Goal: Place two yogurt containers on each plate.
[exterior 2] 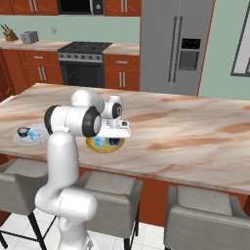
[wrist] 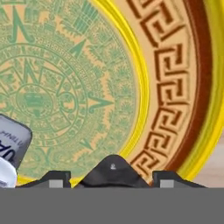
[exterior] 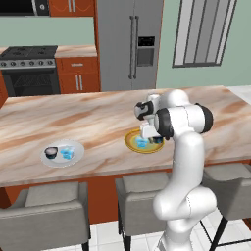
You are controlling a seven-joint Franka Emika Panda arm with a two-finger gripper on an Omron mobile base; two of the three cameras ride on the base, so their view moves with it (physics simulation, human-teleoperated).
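The yellow-rimmed plate [exterior: 131,143] [exterior 2: 93,146] [wrist: 175,87] with a greenish centre lies on the counter's near side. A light blue yogurt container [exterior: 142,143] [exterior 2: 99,141] stands on it; the hand view shows that cup's pale side [wrist: 11,146] at lower left. My gripper [exterior: 153,139] [exterior 2: 114,140] [wrist: 113,180] hangs low over this plate, its fingertips [wrist: 59,179] spread apart. A dark rounded thing [wrist: 113,168] sits between them; I cannot tell what it is. Further left, the white-grey plate [exterior: 73,147] [exterior 2: 39,131] carries a dark yogurt container [exterior: 51,152] [exterior 2: 23,131] and a light blue one [exterior: 67,154] [exterior 2: 33,136].
Grey stools [exterior: 49,206] [exterior 2: 205,210] line the near edge of the marble counter [exterior: 98,122] [exterior 2: 185,136]. A stove [exterior: 27,68] and a steel fridge [exterior: 130,39] stand against the back wall.
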